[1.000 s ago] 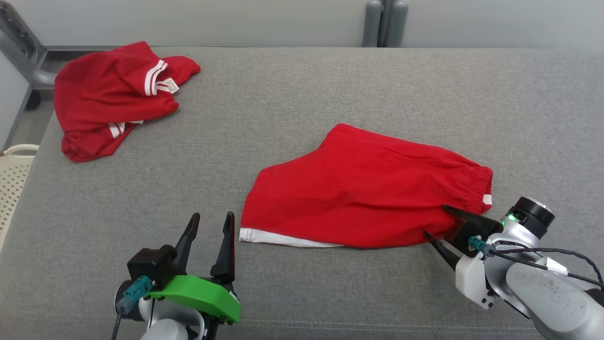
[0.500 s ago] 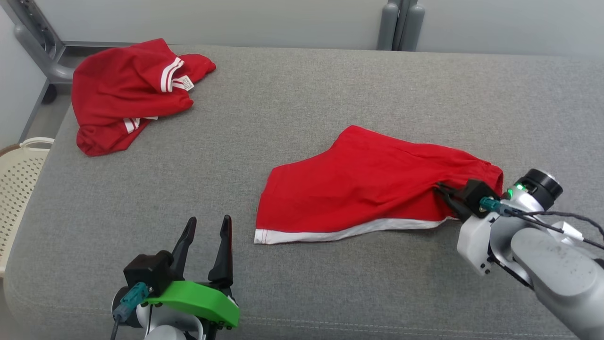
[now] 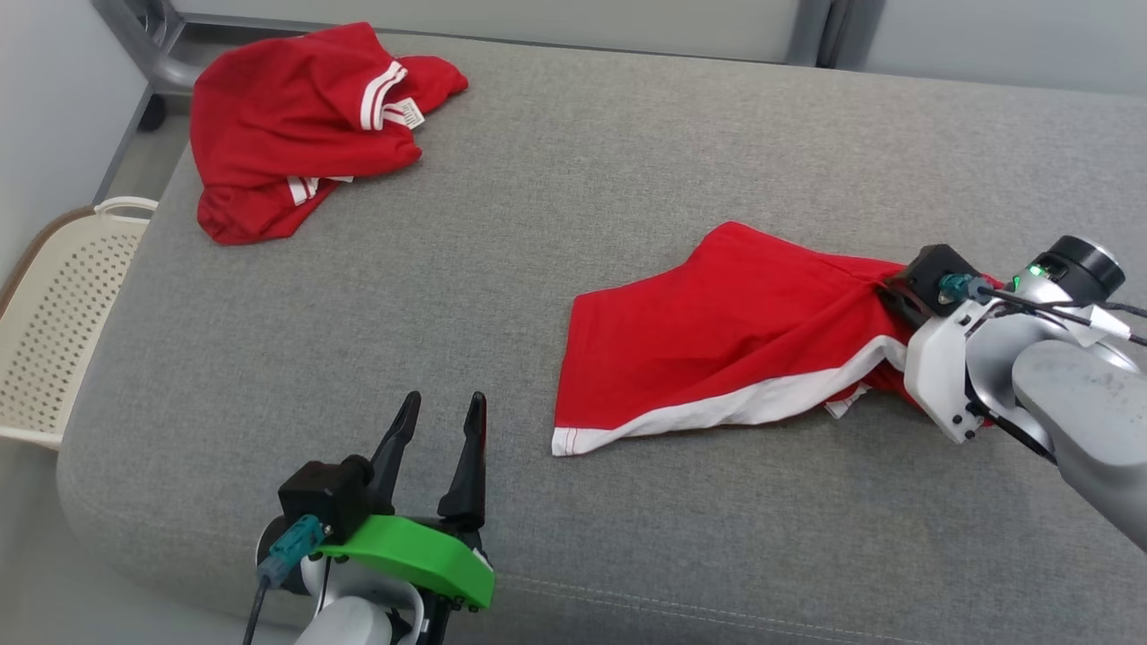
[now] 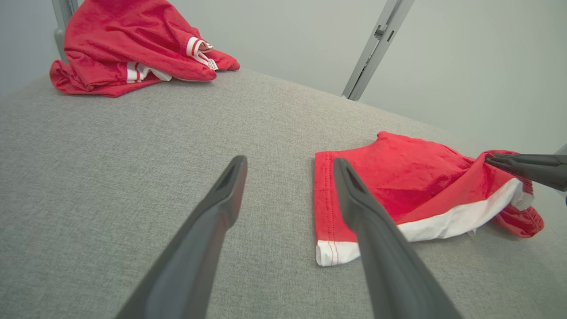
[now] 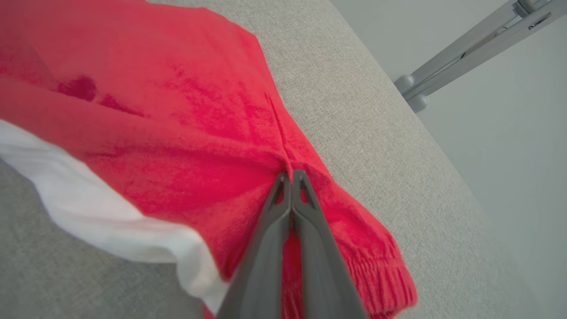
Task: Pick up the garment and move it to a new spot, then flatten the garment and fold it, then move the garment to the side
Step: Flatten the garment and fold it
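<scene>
Shorts (image 3: pixel 717 340) of red cloth, edged with a white band along the near side, lie on the right half of the grey padded bench (image 3: pixel 538 224), where we see the right pincer (image 5: pixel 291 176) clamped on them: its two dark fingers (image 5: pixel 266 257) are pressed together on a pinch of fabric just short of the gathered elastic waistband. From the left wrist we see that gripped end drawn up off the padding, the waistband sagging beneath the fingertips, while the leg end with its stitched hem lies flat. The white band runs from the hem corner to the gripped end. The left pincer (image 3: pixel 444 405) hovers over the near edge of the bench, close to the hem corner but apart from it, its fingers spread and holding nothing. At the far left corner of the bench we find a second red garment (image 3: pixel 296 125), crumpled, with white stripes and a small label showing, well apart from the shorts. A cream perforated basket (image 3: pixel 54 322) stands beside the bench on the left. Grey metal tubing (image 3: pixel 148 40) rises behind the far edge, against a pale wall (image 3: pixel 502 16).
</scene>
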Available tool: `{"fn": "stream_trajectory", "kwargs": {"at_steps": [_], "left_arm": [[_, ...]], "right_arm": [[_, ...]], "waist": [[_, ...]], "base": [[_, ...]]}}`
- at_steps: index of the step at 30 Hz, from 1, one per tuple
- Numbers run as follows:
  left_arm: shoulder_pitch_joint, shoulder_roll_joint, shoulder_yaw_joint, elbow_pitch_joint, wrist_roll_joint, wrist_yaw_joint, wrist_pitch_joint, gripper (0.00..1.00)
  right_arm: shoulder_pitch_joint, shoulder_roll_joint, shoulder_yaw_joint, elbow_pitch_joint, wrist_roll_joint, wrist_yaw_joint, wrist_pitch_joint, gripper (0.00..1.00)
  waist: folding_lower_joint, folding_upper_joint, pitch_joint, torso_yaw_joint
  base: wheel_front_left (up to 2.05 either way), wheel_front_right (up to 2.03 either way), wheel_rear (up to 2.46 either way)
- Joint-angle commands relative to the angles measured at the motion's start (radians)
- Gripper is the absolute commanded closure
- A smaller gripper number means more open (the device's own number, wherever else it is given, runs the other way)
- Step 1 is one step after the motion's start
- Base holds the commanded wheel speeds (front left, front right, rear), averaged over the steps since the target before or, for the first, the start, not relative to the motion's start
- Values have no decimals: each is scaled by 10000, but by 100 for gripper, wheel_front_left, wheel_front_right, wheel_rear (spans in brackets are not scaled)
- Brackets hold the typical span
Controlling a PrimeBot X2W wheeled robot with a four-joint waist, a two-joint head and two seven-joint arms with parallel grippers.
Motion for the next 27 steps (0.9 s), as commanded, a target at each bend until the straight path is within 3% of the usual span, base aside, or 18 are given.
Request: {"fn": "stream_trajectory", "kwargs": {"at_steps": [1,9,10,11,12,13,20,27], "left_arm": [[-259,-112,-38,68,117,-73,-47,0],[-408,-380,-246,369,232,-266,-83,0],[-391,-384,-247,404,234,-281,-86,0],[-391,-384,-247,404,234,-281,-86,0],[-377,-381,-261,437,249,-301,-90,0],[-360,-378,-277,469,263,-315,-92,0],[-197,-255,-345,614,292,-331,-33,0],[-5,-145,-455,464,277,-254,88,0]], "right_arm": [[-399,-96,280,215,357,-17,78,100],[-1166,27,1329,1215,1615,-17,55,100],[-1182,91,1396,1312,1721,-17,-29,82],[-1182,91,1396,1312,1721,-17,-29,82],[-1163,152,1465,1405,1829,-17,-115,56],[-1147,211,1513,1491,1942,-17,-199,0],[-1255,496,1717,1461,2688,-17,-953,0],[-1113,-1,1621,987,3503,-17,-1998,0]], "waist": [[0,0,392,503],[0,0,558,870],[0,0,525,821],[0,0,525,821],[0,0,486,753],[0,0,440,666],[0,0,24,-319],[0,0,-377,-1373]], "base": [[0,0,0],[0,0,0],[0,0,0],[0,0,0],[0,0,0],[0,0,0],[0,0,0],[0,0,0]]}}
